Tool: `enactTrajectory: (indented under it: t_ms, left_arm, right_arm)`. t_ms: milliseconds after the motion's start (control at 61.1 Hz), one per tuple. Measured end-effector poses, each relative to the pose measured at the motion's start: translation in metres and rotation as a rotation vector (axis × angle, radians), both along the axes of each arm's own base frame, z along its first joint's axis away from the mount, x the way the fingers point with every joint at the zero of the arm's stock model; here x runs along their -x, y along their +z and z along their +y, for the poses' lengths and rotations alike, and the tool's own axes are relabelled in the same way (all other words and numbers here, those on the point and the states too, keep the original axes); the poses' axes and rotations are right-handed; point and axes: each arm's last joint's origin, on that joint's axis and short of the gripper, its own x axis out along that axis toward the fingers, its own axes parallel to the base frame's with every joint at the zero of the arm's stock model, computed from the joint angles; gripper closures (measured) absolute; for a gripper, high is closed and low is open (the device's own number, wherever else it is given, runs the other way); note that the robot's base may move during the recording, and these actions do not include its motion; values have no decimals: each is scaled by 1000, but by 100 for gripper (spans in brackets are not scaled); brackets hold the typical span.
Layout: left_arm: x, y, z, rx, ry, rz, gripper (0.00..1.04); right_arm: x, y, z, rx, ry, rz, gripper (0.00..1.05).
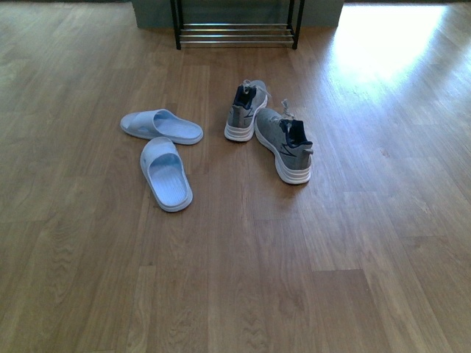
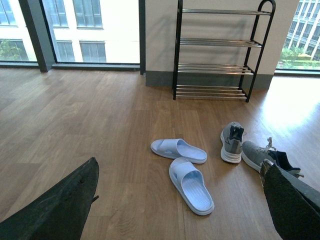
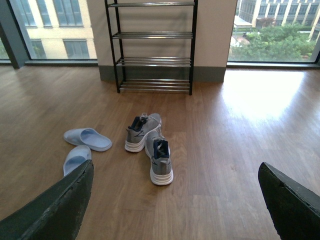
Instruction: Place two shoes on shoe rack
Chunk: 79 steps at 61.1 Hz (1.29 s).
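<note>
Nothing racked yet: all four shoes on the floor [image 1: 353,279], shoe rack [image 1: 234,33] straight ahead by the far wall, well beyond them. R pincer [image 3: 176,169] spread wide, holding nothing; L pincer [image 2: 178,165] likewise spread and empty; neither shows in front view. Nearer sneaker [image 1: 285,143] and far sneaker [image 1: 244,114] sit ahead, a bit R of centre, so R arm is nearer, I reckon. Nearer slipper [image 1: 167,174] and far slipper [image 1: 162,126] are ahead-L, closer to L arm. Nearer sneaker's long axis runs roughly away from me, heel my way, toe twd the rack. Nearer slipper also lengthwise, far slipper crosswise. I'd go one shoe per arm, jaws across the shoe's width
</note>
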Motion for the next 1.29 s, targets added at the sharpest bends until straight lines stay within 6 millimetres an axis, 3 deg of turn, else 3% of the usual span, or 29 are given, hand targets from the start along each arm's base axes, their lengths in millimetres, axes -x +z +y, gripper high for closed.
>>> enactTrajectory:
  t_ms: [1294]
  left_arm:
    - [0,0,0,0,0,0,9]
  right_arm:
    - [0,0,0,0,0,0,9]
